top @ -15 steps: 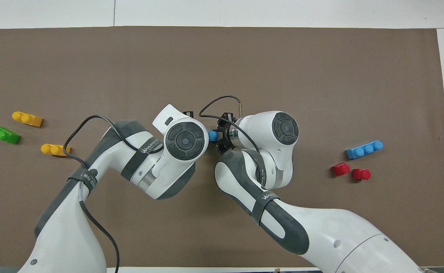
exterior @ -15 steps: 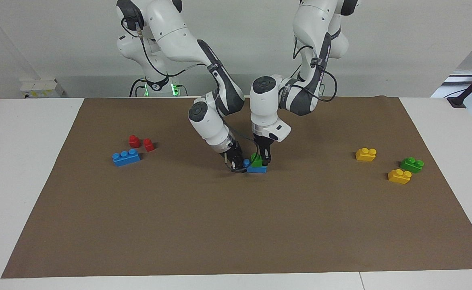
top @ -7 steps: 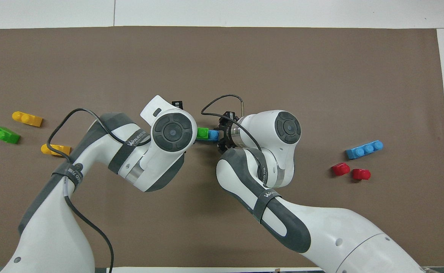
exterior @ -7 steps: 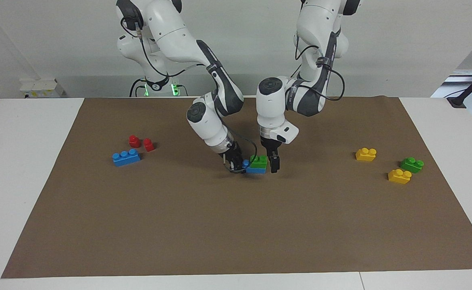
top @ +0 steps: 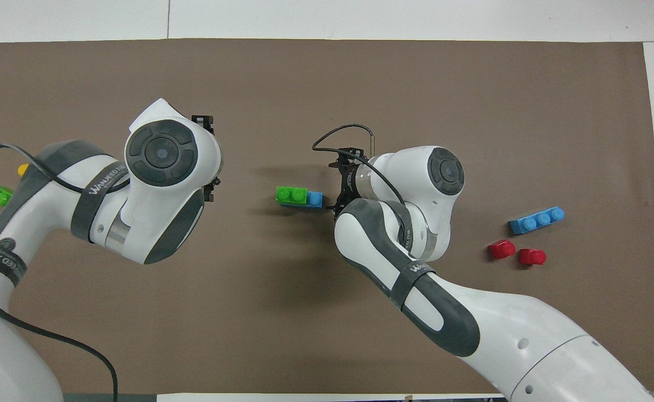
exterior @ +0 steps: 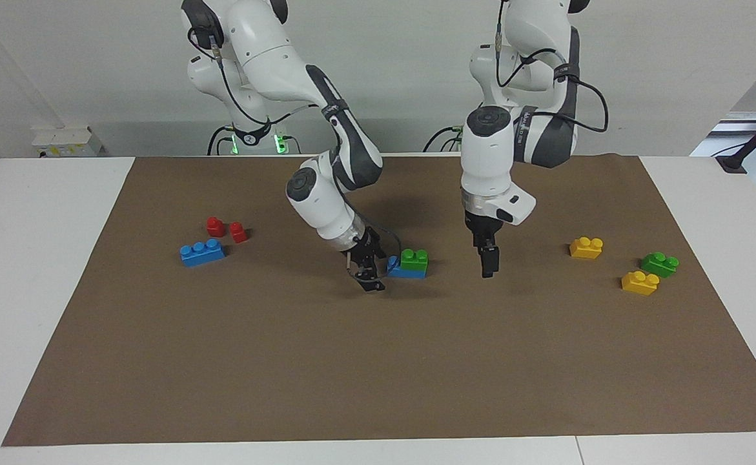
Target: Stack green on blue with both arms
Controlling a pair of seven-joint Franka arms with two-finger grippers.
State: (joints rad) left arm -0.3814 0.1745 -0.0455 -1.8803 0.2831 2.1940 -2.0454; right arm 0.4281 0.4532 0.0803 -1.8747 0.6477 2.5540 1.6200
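Note:
In the middle of the mat a green brick (exterior: 414,258) (top: 291,194) sits on a blue brick (exterior: 405,272) (top: 315,199), covering the end toward the left arm; one blue stud stays bare. My right gripper (exterior: 368,276) (top: 339,190) stands open, low beside the blue brick's bare end, just clear of it. My left gripper (exterior: 489,261) hangs open and holds nothing, over bare mat between the stack and the yellow bricks. The overhead view hides its fingertips under the wrist.
A second blue brick (exterior: 202,252) and two red bricks (exterior: 215,226) lie toward the right arm's end. Two yellow bricks (exterior: 586,247) and another green brick (exterior: 660,263) lie toward the left arm's end. The brown mat (exterior: 378,361) covers the table.
Both grippers have let go. The left gripper rose off the green brick and swung away toward its own end. The right gripper opened and drew slightly back from the blue brick.

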